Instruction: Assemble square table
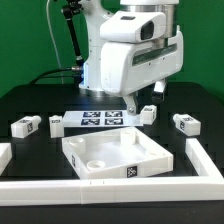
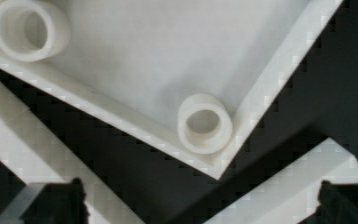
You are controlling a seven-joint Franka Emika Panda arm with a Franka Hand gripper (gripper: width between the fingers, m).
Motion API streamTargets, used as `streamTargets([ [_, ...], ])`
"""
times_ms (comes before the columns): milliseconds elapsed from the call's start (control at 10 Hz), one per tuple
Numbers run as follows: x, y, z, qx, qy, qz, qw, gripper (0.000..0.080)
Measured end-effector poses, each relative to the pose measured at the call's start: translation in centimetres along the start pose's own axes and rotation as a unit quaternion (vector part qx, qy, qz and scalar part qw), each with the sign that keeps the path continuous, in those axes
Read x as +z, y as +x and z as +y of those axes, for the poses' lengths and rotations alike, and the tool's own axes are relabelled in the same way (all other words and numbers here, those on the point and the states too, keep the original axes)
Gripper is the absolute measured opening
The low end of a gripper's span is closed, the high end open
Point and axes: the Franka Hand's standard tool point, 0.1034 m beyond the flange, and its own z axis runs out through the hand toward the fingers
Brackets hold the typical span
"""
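The square table top [image 1: 110, 158] is a white tray with a raised rim and a tag on its front wall, lying at the front middle. The wrist view shows one corner of the table top [image 2: 158, 70] with two round sockets [image 2: 206, 123]. Several white tagged legs lie on the black table: two on the exterior view's left [image 1: 25, 125], one by the marker board's right end, one on the exterior view's right [image 1: 186, 123]. My gripper [image 1: 133, 103] hangs over the border wall's front right corner, beside the top. It is open and empty [image 2: 197, 205], its dark fingers [image 2: 51, 200] wide apart.
The marker board [image 1: 98, 119] lies behind the table top. A low white border wall [image 1: 100, 186] runs along the front and up both sides. White strips of it cross the wrist view [image 2: 34, 140]. Black cables hang at the back left.
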Motion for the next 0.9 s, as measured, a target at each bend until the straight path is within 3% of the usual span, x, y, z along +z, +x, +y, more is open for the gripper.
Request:
streamTargets([
  [900,0.00,0.00,0.00,-0.001,0.000,0.000,1.000,0.0650],
])
